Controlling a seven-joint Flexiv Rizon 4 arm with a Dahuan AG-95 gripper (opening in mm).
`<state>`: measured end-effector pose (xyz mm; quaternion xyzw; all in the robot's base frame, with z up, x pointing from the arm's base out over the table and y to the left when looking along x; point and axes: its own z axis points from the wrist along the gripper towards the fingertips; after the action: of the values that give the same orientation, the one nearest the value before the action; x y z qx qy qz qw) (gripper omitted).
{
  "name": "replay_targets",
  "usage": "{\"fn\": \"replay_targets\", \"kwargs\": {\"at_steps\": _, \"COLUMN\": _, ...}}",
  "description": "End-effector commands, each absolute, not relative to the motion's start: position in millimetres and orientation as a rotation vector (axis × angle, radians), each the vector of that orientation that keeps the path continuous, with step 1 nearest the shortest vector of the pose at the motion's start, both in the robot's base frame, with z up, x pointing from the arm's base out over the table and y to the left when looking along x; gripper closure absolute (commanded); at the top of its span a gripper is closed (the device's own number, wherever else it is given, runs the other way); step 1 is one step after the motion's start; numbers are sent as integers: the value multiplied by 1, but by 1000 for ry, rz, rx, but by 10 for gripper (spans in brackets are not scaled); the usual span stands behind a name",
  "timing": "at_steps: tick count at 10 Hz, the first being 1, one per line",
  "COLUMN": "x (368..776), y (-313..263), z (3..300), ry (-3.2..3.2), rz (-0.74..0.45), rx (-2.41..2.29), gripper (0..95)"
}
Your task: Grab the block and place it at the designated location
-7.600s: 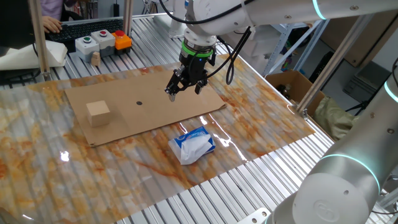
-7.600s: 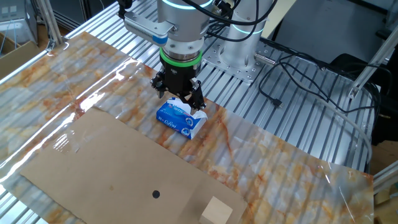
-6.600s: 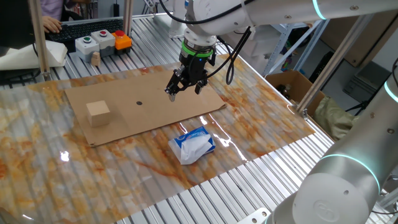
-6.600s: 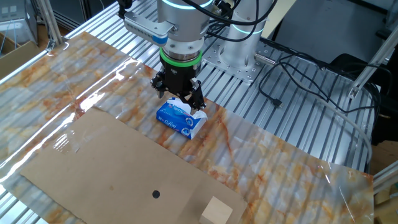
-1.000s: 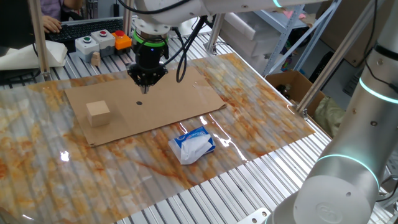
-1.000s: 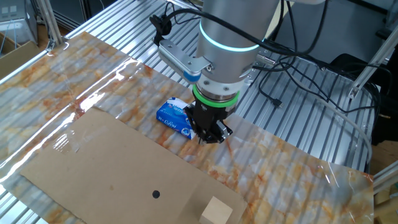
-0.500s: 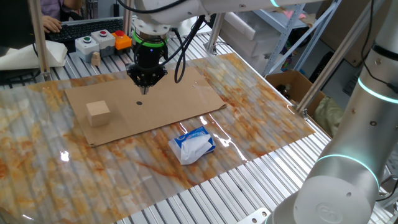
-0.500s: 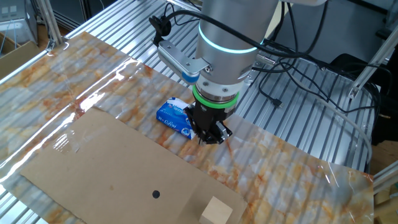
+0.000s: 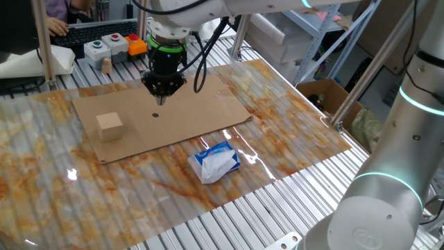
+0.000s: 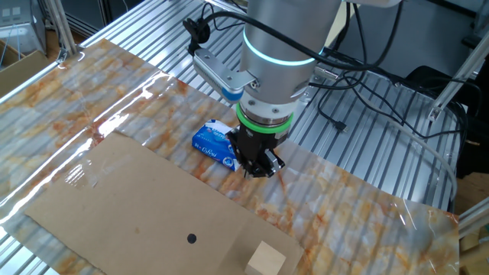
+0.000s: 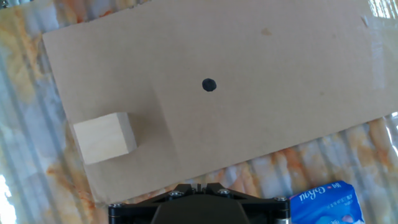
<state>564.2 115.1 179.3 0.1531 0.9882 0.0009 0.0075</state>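
The block (image 9: 109,125) is a light-tan wooden cube on the left part of the brown cardboard sheet (image 9: 201,114). It also shows in the other fixed view (image 10: 266,258) and in the hand view (image 11: 104,137). The designated location is a small black dot (image 9: 155,115), also seen in the other fixed view (image 10: 192,237) and the hand view (image 11: 209,85). My gripper (image 9: 162,96) hangs above the sheet just in front of the dot, well right of the block, fingers together and empty. It also shows in the other fixed view (image 10: 256,168) and the hand view (image 11: 197,185).
A blue-and-white soft packet (image 9: 216,161) lies on the marbled table in front of the sheet. A button box (image 9: 114,46) and a small wooden peg (image 9: 106,65) stand at the back left. An open cardboard box (image 9: 322,94) sits off the table's right side.
Since seven seconds ago the arm has swung left from the sheet's right end to near the dot, and its fingers have closed. Over the last second nothing has visibly moved.
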Motion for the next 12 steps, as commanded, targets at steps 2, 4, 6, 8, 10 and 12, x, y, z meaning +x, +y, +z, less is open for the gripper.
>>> {"fn": "replay_targets", "kwargs": {"at_steps": 2, "x": 564, "y": 115, "z": 180, "ry": 3092, "rz": 0, "rx": 461, "gripper": 950}}
{"fn": "replay_targets", "kwargs": {"at_steps": 4, "x": 564, "y": 115, "z": 180, "ry": 3080, "rz": -32, "rx": 509, "gripper": 950}}
{"fn": "replay_targets", "kwargs": {"at_steps": 6, "x": 564, "y": 115, "z": 180, "ry": 3102, "rz": -107, "rx": 433, "gripper": 950}}
{"fn": "replay_targets", "kwargs": {"at_steps": 8, "x": 564, "y": 115, "z": 180, "ry": 3128, "rz": -97, "rx": 233, "gripper": 950}}
{"fn": "replay_targets", "kwargs": {"at_steps": 10, "x": 564, "y": 115, "z": 180, "ry": 3127, "rz": -88, "rx": 44, "gripper": 950}}
{"fn": "replay_targets", "kwargs": {"at_steps": 12, "x": 564, "y": 115, "z": 180, "ry": 3121, "rz": -73, "rx": -81, "gripper": 950}}
